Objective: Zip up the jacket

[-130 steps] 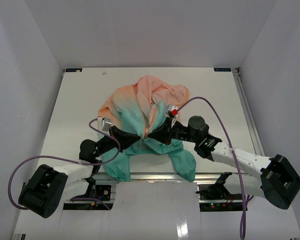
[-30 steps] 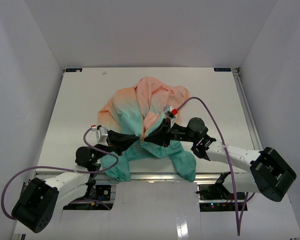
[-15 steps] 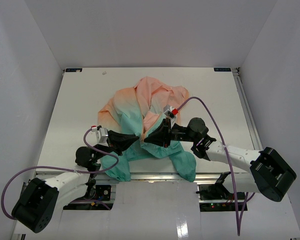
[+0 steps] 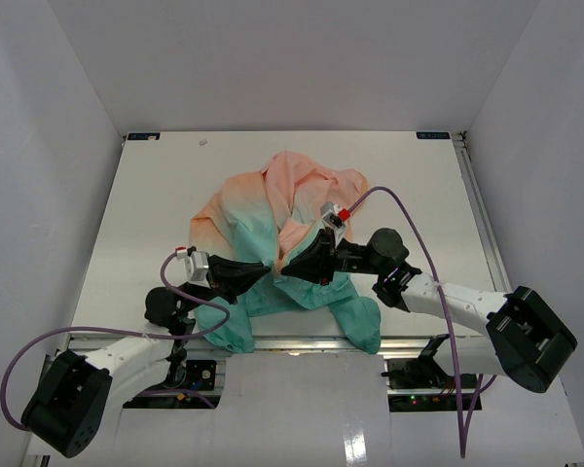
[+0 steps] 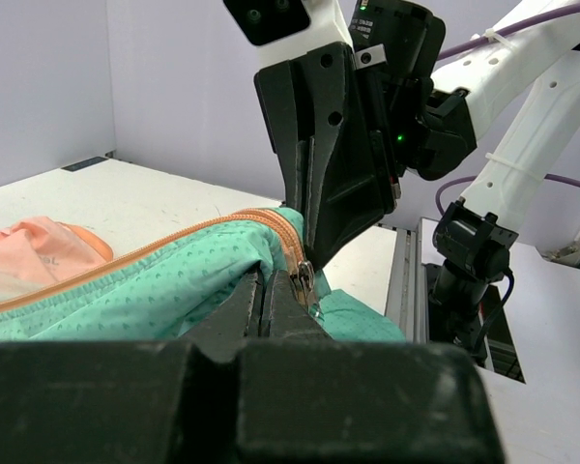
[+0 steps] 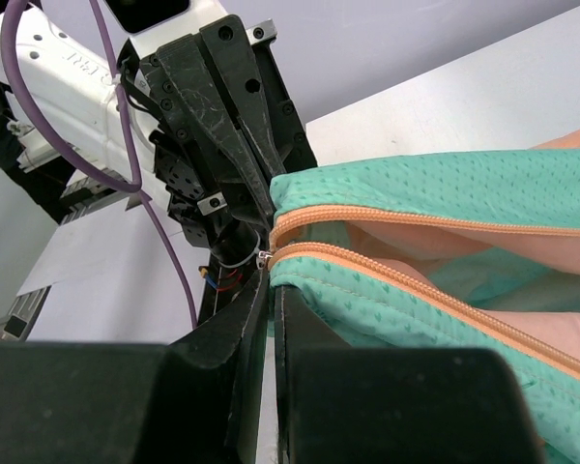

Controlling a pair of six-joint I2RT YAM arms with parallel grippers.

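Pinched shut, the left gripper is clamped on the teal hem of the jacket, the right gripper on the zipper slider, mid-worktop. Zipping is judged barely begun; next the slider must be drawn upward, hem held taut.

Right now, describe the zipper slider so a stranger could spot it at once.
A peach-to-teal jacket lies on the white table. At its teal end the left claw and right claw meet. The zipper slider is the small metal piece there, where two orange tracks join.
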